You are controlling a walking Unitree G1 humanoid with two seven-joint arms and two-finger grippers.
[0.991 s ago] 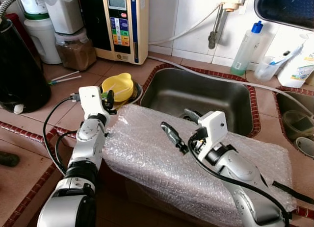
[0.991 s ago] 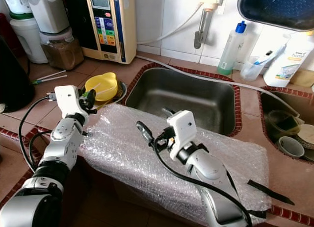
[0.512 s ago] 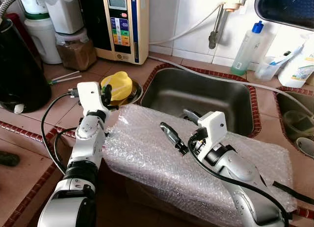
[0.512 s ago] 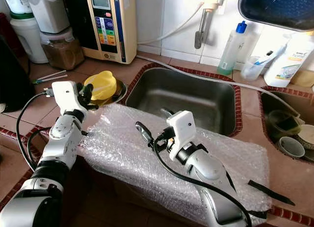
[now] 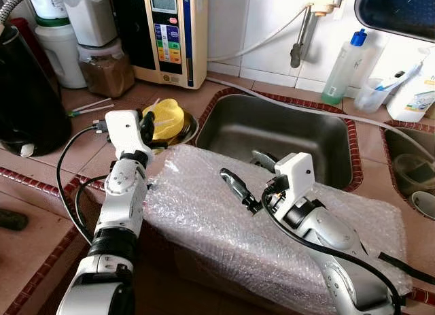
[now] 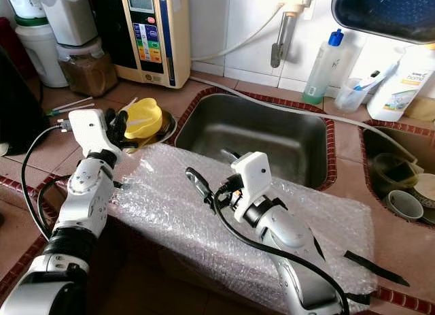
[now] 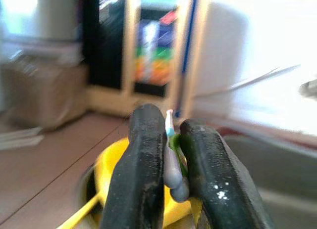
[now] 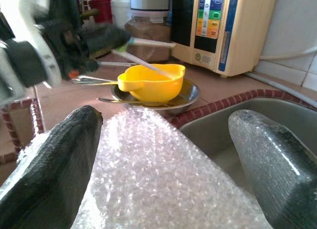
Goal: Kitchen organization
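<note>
My left gripper [image 5: 145,126] is shut on two thin white sticks with green ends [image 7: 170,157], held just above a yellow cup [image 5: 167,118]. The cup sits in a shallow metal dish [image 5: 188,130] on the tiled counter, left of the sink [image 5: 272,131]. In the right wrist view the sticks poke out over the yellow cup [image 8: 151,83]. My right gripper [image 5: 249,173] stands open above a sheet of bubble wrap [image 5: 204,213]. One finger [image 8: 49,164] is over the wrap; the other finger [image 8: 275,160] is towards the sink.
A water purifier [image 5: 166,29], a brown-filled jar [image 5: 102,67] and a black appliance [image 5: 24,97] stand at the back left. Two white sticks [image 5: 88,108] lie on the counter. A soap bottle [image 5: 343,67] and a plastic cup [image 5: 372,90] stand behind the sink. A tap [image 5: 299,46] hangs over it.
My left gripper has moved up a little, staying beside the yellow cup. The right arm has barely moved.
</note>
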